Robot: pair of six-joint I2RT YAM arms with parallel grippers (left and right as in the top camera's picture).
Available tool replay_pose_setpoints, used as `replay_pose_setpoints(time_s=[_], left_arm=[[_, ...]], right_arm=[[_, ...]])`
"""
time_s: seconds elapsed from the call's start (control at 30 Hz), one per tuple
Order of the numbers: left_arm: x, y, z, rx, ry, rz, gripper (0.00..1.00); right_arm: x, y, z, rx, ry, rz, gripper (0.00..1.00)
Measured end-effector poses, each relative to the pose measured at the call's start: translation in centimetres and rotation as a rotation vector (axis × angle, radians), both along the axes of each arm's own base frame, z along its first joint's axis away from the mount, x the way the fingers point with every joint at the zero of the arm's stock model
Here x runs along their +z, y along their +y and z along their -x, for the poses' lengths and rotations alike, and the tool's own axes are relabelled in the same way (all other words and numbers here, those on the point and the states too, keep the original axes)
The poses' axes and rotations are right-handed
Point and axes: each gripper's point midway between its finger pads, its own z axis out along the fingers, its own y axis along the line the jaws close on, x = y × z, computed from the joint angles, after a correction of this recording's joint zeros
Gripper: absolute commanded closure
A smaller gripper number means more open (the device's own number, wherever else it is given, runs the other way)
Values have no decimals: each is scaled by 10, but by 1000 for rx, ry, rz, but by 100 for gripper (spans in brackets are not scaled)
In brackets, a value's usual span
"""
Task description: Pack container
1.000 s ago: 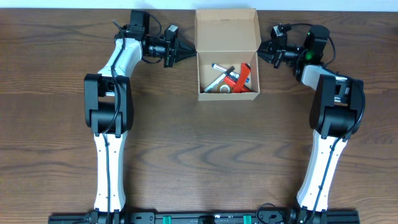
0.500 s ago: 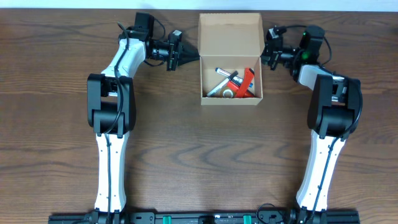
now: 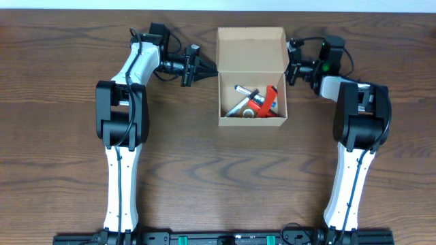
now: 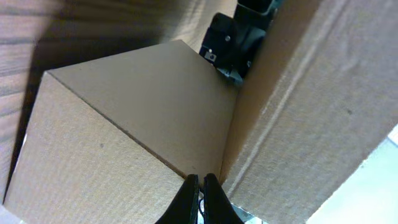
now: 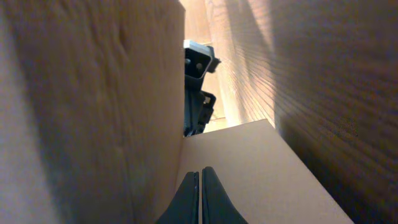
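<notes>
Squarely mouth-up container (image 3: 251, 122), flap (image 3: 251, 49) rearward

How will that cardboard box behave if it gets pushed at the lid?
The container probably slides easily: small, with only a few items inside. Its open lid likely flexes at the crease rather than staying stiff. Thin walls may dent under a hard push.

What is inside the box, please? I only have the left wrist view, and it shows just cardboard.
Observer: Overhead, the container holds a red item and some smaller pieces.
Operator: Is the lid closed?
Observer: No, the flap stands open behind the far wall.
Operator: And the right gripper?
Observer: The right gripper is shut, its tip at the fold on the box's right side, opposite the left gripper.
</notes>
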Motion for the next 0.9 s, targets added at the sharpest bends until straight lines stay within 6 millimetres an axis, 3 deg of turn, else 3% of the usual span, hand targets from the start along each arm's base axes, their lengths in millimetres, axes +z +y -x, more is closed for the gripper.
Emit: replay_pose_setpoints(time_s=[0.17,0.43,0.9], left_arm=[[0,0,-1,-8,-58,7,95],[0,5,-9,4,-103,13,94],[1,8,-11,12,-105,13,94]], right_arm=[[0,1,2,5,-33,1,99],[38,-4,-6,-3,-241,10,99],[46,-19,-10,-27,-181,3,98]])
